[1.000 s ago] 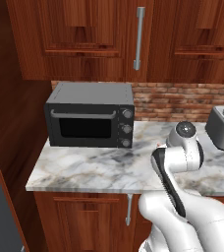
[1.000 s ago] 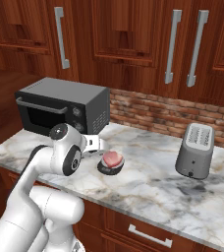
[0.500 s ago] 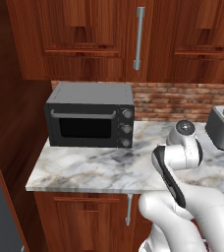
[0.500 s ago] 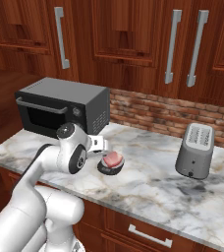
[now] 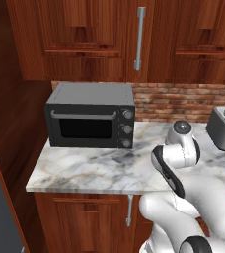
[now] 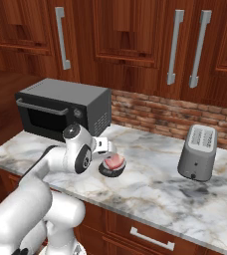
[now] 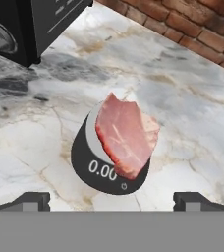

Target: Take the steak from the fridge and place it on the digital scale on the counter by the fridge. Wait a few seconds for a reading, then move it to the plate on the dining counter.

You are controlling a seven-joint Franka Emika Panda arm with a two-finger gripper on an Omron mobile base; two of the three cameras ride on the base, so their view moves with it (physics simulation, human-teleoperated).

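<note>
The only legible writing is the white readout "0.00" on the front of the round black digital scale. The steak lies on that scale, its pink slab overhanging the pan on the side toward the brick backsplash. The scale stands on the marble counter, set well back from the counter's front edge as seen in the right base view, where the steak appears just beside the arm's wrist.

The gripper is held above and short of the scale with its fingertips spread wide; nothing is gripped between them, and the steak is not touched.

Bare marble is seen around the scale on all sides. The black toaster oven stands near on the left, against the wall, and the grey toaster well apart on the right. The markings on the oven's knobs are too blurred to be read; they may be dial ticks only.
</note>
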